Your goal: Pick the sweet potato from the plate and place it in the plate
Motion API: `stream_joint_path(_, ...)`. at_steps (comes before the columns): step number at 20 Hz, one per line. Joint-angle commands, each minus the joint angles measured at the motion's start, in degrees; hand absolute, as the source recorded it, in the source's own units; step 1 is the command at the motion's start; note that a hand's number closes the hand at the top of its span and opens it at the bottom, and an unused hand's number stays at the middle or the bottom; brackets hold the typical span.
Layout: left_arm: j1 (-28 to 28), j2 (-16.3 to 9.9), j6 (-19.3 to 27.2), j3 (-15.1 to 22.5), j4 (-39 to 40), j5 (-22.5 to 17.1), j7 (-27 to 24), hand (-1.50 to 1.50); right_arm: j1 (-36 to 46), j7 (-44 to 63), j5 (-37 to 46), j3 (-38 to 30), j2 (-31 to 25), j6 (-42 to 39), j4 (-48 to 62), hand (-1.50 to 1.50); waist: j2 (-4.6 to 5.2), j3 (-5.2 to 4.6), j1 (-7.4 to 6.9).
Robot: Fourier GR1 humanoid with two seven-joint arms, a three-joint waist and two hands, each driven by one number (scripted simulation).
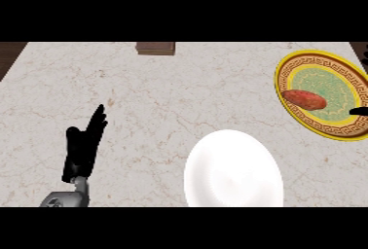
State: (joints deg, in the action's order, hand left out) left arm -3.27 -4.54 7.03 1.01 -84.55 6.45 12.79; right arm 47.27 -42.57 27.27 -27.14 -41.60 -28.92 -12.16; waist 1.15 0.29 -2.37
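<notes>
A reddish-brown sweet potato (304, 99) lies on the yellow plate with a green patterned centre (302, 63) at the right of the counter. A plain white plate (231, 170) sits lower, near the middle front, with nothing on it. My left hand (82, 148) rests at the lower left, fingers straight and pointing up, away from both plates. Of my right hand (358, 111) only a black fingertip shows at the right edge, over the yellow plate just right of the sweet potato and apart from it.
A small brown block (156, 48) stands at the counter's far edge, top centre. The marble counter (165, 97) spreads between my left hand and the plates. Dark floor shows beyond its top corners.
</notes>
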Motion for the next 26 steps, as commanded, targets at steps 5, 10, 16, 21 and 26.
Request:
stream_joint_path(5, 0.2, 0.2, 0.0, 0.3, 1.0, 0.5, -1.3, 0.0, -1.0, -5.7, 0.7, 1.5, 0.8, -0.9, 0.8, -1.5, 0.08, 0.0, -0.6)
stream_joint_path(10, 0.2, -0.4, -1.3, -0.8, 0.9, -1.0, -1.6, 0.0, -1.9, -6.7, 0.2, 1.3, -1.2, -1.3, 1.8, -1.5, 0.28, 0.04, -0.8)
stream_joint_path(16, -0.9, 0.5, -0.7, -0.4, 2.3, -0.4, -1.6, 0.0, -2.4, -6.1, 0.7, 1.9, -0.3, 2.9, 2.6, -1.5, 0.3, 0.03, -0.65)
stream_joint_path(21, -2.3, -1.5, -1.9, -1.8, 1.0, -1.4, 0.2, 0.0, -3.1, -6.1, 0.8, 1.9, -3.4, 2.8, 3.1, -1.5, 0.57, 0.15, -1.25)
stream_joint_path(26, -2.4, 0.2, -0.5, -1.1, 2.6, -0.5, -0.7, 0.0, -4.8, -8.0, 0.0, 1.2, -4.8, 3.1, 3.5, -1.5, 0.62, 0.17, -0.75)
